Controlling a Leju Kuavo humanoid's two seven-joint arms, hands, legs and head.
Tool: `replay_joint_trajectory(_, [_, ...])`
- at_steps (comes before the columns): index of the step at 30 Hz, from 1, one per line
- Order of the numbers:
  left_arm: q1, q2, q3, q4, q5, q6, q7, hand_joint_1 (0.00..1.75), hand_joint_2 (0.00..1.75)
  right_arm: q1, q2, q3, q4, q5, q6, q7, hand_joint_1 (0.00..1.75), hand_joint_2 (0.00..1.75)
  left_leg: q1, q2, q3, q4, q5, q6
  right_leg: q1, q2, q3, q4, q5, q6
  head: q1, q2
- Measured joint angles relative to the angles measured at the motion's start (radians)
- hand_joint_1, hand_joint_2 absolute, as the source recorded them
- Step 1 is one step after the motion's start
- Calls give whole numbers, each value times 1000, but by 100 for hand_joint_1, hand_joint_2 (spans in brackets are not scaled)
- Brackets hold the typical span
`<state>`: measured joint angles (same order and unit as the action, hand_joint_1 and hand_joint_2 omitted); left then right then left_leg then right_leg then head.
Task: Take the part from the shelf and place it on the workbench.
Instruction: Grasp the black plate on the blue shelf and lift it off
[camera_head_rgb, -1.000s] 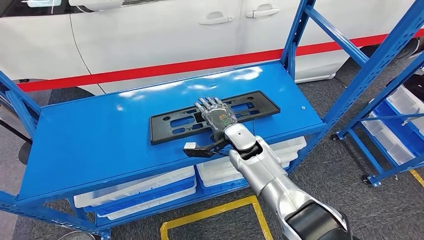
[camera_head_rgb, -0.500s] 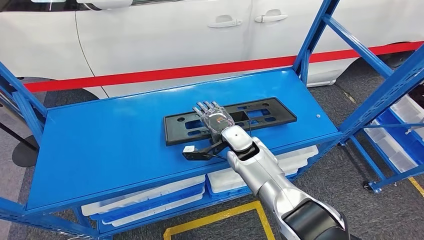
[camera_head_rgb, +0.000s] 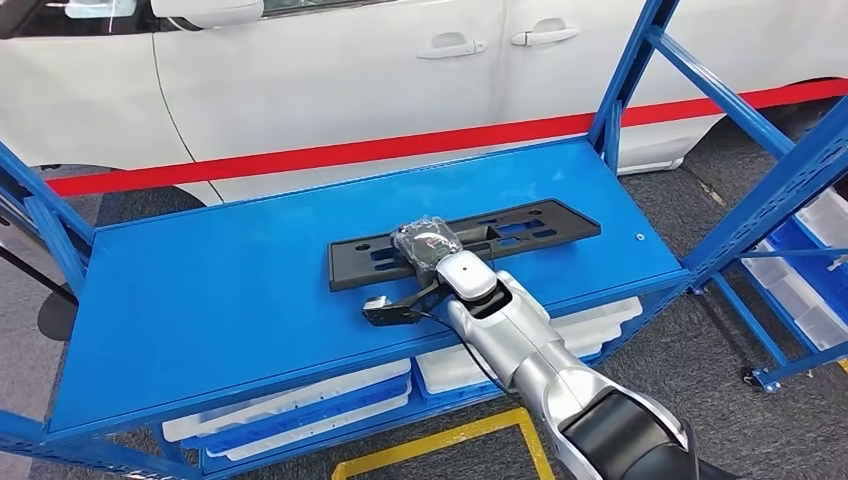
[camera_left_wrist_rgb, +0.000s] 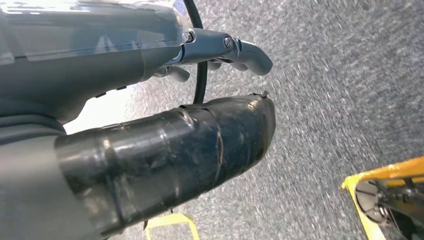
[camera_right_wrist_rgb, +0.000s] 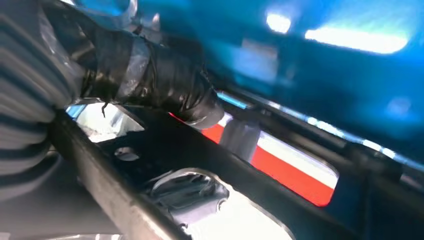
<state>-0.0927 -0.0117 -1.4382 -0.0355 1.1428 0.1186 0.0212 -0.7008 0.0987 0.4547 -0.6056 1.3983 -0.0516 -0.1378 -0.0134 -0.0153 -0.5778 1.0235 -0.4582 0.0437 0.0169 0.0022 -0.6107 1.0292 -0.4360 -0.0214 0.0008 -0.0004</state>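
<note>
The right hand, which lay flat with fingers spread on the black part half a second ago, now has its fingers curled around the part's near middle. The part is tilted, its long edge lifting off the blue shelf. The grasp looks made, so carrying it to the workbench should follow. The left hand hangs over grey floor; its fingers' state cannot be told.

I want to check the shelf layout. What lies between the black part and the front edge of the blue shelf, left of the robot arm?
In the head view, between the black part and the blue shelf front edge lies bare blue surface.
</note>
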Motion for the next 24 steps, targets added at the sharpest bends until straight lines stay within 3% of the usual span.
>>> replay_joint_trajectory(13, [3, 30, 0, -27, -3, -4, 4, 0, 0, -4, -22, 22, -6, -55, 22, -2, 175, 175, 0, 0, 11, -4, 0, -2, 0, 0, 9, 0, -3, -4, 0, 0])
replay_joint_trajectory(17, [6, 35, 0, -33, 4, -23, -10, 0, 175, 2, -32, 23, -21, -86, 30, -12, 175, 175, 0, 0, 12, -4, -1, -3, 0, 0, 10, 0, -3, -4, 0, 0])
replay_joint_trajectory(18, [6, 37, 0, -35, 6, -27, -16, 0, 175, 4, -35, 23, -26, -95, 32, -15, 175, 175, 0, 0, 12, -4, -1, -3, 0, 0, 10, 0, -3, -4, 0, 0])
replay_joint_trajectory(19, [7, 38, 0, -36, 7, -30, -21, 0, 131, 6, -38, 23, -31, -105, 33, -19, 175, 175, -1, 0, 12, -4, -1, -3, 0, 0, 11, 0, -3, -4, 0, 0])
replay_joint_trajectory(22, [9, 42, 0, -39, 8, -35, -29, 0, 131, 14, -47, 26, -45, -136, 36, -29, 175, 175, -1, 0, 12, -4, -1, -3, -1, 0, 11, 0, -3, -4, 0, 0])
replay_joint_trajectory(23, [9, 42, 0, -39, 9, -38, -31, 0, 175, 16, -50, 28, -50, -148, 38, -34, 175, 175, -1, 0, 12, -4, -2, -3, -1, 0, 11, 0, -3, -4, 0, 0])
replay_joint_trajectory(24, [10, 43, 0, -40, 10, -41, -33, 0, 175, 19, -54, 29, -55, -160, 39, -40, 175, 175, -1, 1, 12, -4, -2, -3, -1, 0, 11, 0, -3, -4, 0, 0])
